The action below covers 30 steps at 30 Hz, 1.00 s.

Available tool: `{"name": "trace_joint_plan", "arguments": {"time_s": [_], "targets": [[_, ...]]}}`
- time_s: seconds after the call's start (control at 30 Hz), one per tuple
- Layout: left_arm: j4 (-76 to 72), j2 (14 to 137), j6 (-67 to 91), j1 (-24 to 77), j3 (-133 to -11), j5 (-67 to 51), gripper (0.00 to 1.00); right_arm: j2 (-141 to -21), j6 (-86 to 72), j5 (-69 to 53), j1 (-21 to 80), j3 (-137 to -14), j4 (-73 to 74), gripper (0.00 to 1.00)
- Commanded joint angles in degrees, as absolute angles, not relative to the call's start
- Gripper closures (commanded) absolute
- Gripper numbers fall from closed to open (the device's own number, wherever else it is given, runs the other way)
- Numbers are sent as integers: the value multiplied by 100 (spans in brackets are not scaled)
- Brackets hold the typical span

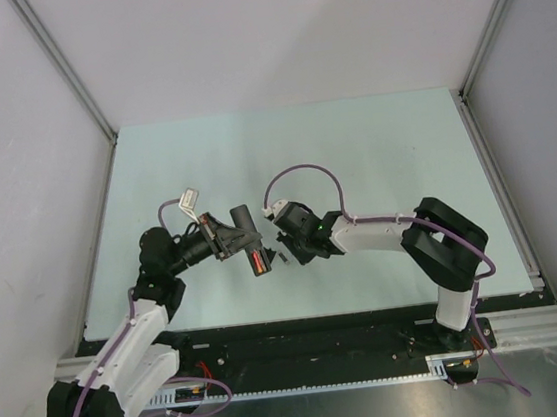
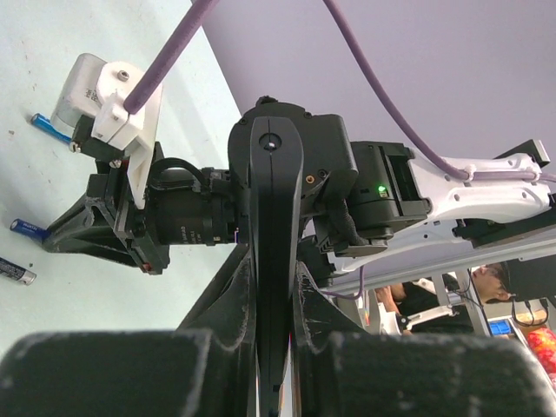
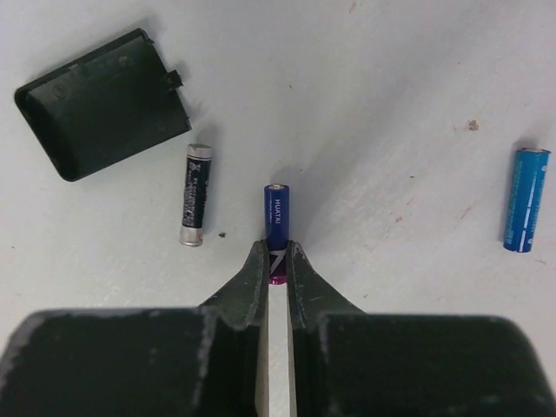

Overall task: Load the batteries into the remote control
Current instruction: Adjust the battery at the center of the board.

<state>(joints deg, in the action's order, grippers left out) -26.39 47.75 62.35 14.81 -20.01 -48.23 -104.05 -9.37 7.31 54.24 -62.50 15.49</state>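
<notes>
Robotics lab: white enclosure walls, aluminium frame rail, pale tabletop.

Blue battery flat, black remote aloft

On the table, the back panel lies upper left of the frame, the first battery just right of it, the second battery at centre, the third battery far right.

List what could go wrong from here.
1. The right claw pinches only the end of the blue battery, so the battery may pivot or slip when lifted.
2. The claws sit close together, so the right one could knock the remote held in the left claw.
</notes>
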Motion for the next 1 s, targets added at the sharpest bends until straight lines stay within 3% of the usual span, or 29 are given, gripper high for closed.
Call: {"name": "trace_joint_plan", "arguments": {"time_s": [0.0, 0.27, 0.53, 0.97], "targets": [[-2786, 4614, 6144, 1433, -2021, -4913, 100, -10187, -748, 1151, 5291, -6372, 2011, 98], [-2786, 4579, 6161, 1433, -2109, -5071, 100, -9774, 491, 1749, 5151, -6381, 2312, 100], [-2795, 4492, 6135, 1441, -2074, -5177, 100, -9913, 2169, 1381, 5019, -6249, 2118, 100], [-2786, 4386, 6047, 1573, -1925, -5089, 100, -9896, 3066, 1116, 4860, -6205, 2109, 100]]}}
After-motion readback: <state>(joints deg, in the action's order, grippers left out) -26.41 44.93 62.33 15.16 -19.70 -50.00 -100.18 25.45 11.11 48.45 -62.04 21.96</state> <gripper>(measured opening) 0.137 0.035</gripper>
